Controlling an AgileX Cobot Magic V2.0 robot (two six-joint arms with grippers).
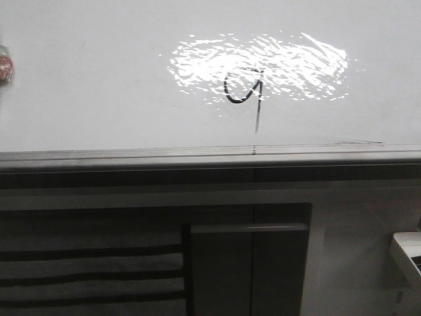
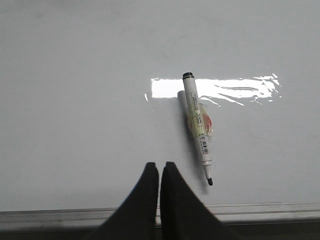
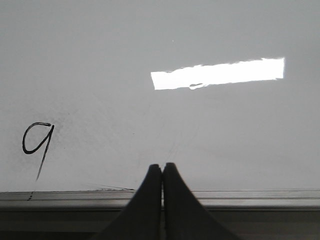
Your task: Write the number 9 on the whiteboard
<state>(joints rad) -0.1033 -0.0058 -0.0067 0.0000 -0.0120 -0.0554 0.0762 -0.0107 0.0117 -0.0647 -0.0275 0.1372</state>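
The whiteboard [image 1: 99, 85] fills the upper front view, glossy white with a bright glare patch and a grey edge rail. The number 9 [image 1: 245, 89] is drawn on it in black, a rounded loop with a long thin tail; it also shows in the right wrist view [image 3: 37, 142]. A white marker pen [image 2: 198, 126], uncapped with its black tip toward the rail, lies propped on a small reddish thing on the board. My left gripper [image 2: 160, 166] is shut and empty, close beside the pen's tip. My right gripper [image 3: 162, 167] is shut and empty over the board's edge. Neither gripper shows in the front view.
A grey metal rail [image 1: 210, 158] runs along the board's near edge. Below it stands a dark cabinet with slats [image 1: 92, 270]. A white object [image 1: 409, 257] pokes in at the right. A small reddish thing [image 1: 5, 66] sits at the board's far left edge.
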